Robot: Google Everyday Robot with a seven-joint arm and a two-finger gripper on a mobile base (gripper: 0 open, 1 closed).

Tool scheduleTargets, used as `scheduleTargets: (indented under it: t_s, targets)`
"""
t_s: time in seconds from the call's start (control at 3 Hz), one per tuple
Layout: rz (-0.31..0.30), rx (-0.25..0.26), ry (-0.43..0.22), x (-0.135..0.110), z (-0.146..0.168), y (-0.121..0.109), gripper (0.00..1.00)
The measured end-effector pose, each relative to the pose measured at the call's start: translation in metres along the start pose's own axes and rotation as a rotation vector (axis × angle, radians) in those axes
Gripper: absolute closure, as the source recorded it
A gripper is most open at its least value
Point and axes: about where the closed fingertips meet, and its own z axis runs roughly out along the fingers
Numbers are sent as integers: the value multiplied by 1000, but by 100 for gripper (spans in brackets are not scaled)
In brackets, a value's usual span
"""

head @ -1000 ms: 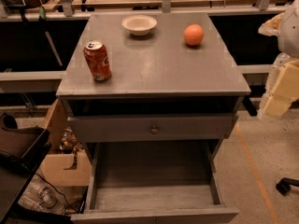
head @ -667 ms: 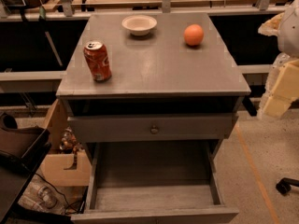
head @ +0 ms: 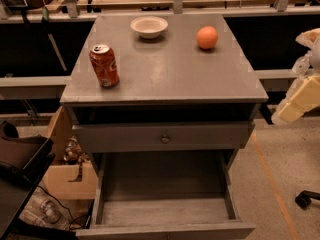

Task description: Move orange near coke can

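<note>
Smooth round orange [head: 207,37]; hand [head: 293,106] well apart, far right.

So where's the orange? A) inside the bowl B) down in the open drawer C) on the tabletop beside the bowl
C: the orange sits on the tabletop, apart from the cream bowl; the gripper hangs beyond the table's right edge, away from the orange.

The gripper [head: 300,100] is cut off at the right edge.

table [head: 170,69]: coke can [head: 104,65] front-left | bowl [head: 149,26] back-centre | orange [head: 207,37] back-right | gripper [head: 299,102] beyond right edge
</note>
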Motion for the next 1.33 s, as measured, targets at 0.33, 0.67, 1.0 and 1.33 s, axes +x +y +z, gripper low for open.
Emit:
scheduleTargets:
  t_s: [0.33, 0.67, 1.0, 1.33]
  targets:
    - [91, 95, -153, 21, 21, -48, 0]
    - [154, 234, -371, 19, 35, -124, 0]
    - [282, 331, -553, 16, 42, -197, 0]
    - [315, 361, -598, 16, 35, -216, 0]
